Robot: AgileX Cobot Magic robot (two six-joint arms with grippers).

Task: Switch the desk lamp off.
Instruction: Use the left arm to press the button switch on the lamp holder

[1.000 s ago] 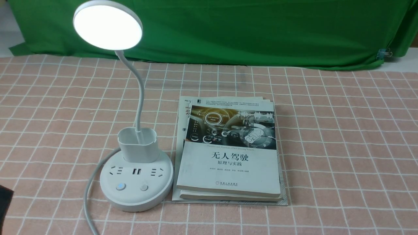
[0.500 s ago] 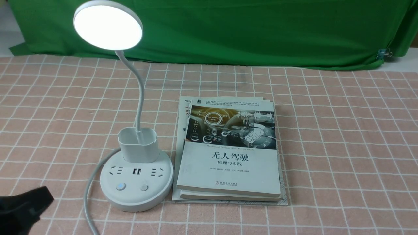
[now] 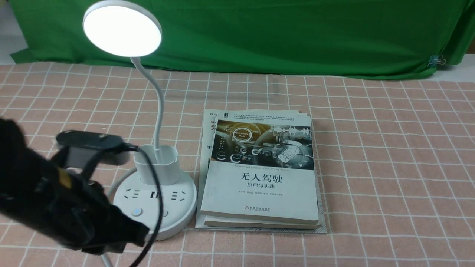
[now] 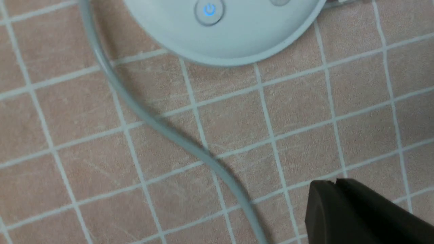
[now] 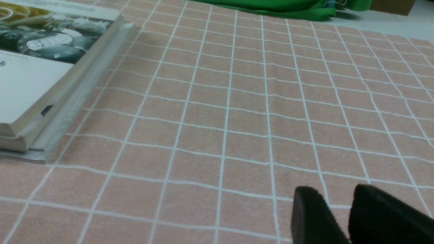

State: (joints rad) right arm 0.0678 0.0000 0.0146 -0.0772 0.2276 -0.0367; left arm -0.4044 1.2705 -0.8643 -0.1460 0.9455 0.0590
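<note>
The white desk lamp stands at the left of the front view, its round disc head (image 3: 122, 29) lit. Its thin neck runs down into the cup holder (image 3: 156, 165) on the round base (image 3: 178, 213). A blue-lit button (image 3: 137, 212) sits on the base; my arm's cable crosses the second button. My left gripper (image 3: 143, 234) hangs at the base's front left edge, just short of the blue-lit button. In the left wrist view the gripper (image 4: 334, 182) is shut and empty, apart from the base (image 4: 237, 37) and its blue button (image 4: 209, 11). My right gripper (image 5: 334, 195) is slightly open and empty over bare cloth.
A stack of books (image 3: 259, 174) lies right beside the lamp base, also in the right wrist view (image 5: 34, 74). The lamp's grey cord (image 4: 152, 122) curls from the base toward the front edge, under my left arm. Green cloth (image 3: 282, 33) hangs behind the checked pink tablecloth.
My left arm has come in from the lower left corner, down and to the right, and now covers the front left of the lamp base. The lamp stays lit.
</note>
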